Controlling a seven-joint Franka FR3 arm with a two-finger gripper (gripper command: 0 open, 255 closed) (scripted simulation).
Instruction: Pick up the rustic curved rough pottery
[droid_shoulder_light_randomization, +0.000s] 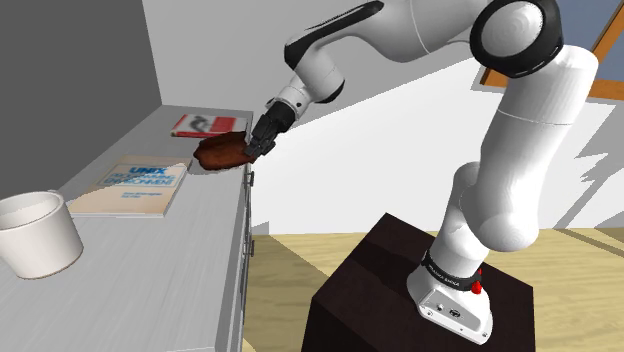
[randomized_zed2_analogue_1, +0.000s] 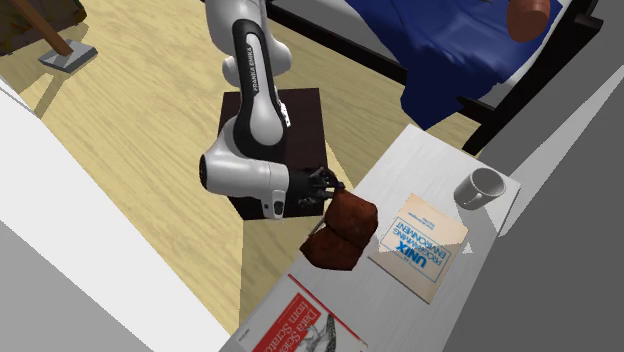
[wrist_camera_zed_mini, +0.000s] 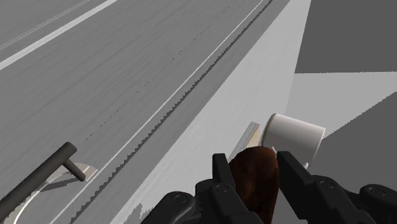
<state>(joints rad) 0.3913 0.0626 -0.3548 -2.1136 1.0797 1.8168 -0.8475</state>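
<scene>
The pottery (droid_shoulder_light_randomization: 222, 152) is a rough, curved reddish-brown piece near the counter's edge toward the arm, lifted slightly above the grey counter (droid_shoulder_light_randomization: 150, 260). My black gripper (droid_shoulder_light_randomization: 262, 137) is shut on its near end. In the second exterior view the pottery (randomized_zed2_analogue_1: 340, 232) hangs above the counter edge, clasped by the gripper (randomized_zed2_analogue_1: 330, 190) from the stand's side. In the wrist view the brown pottery (wrist_camera_zed_mini: 256, 181) sits clamped between both fingers (wrist_camera_zed_mini: 222, 172).
A white mug (droid_shoulder_light_randomization: 36, 232) stands at the counter's near end. A pale UNIX book (droid_shoulder_light_randomization: 132, 186) lies in the middle and a red-and-white book (droid_shoulder_light_randomization: 207, 124) at the far end. A drawer handle (wrist_camera_zed_mini: 44, 178) sits on the cabinet front. The dark stand (droid_shoulder_light_randomization: 420, 290) is beside the counter.
</scene>
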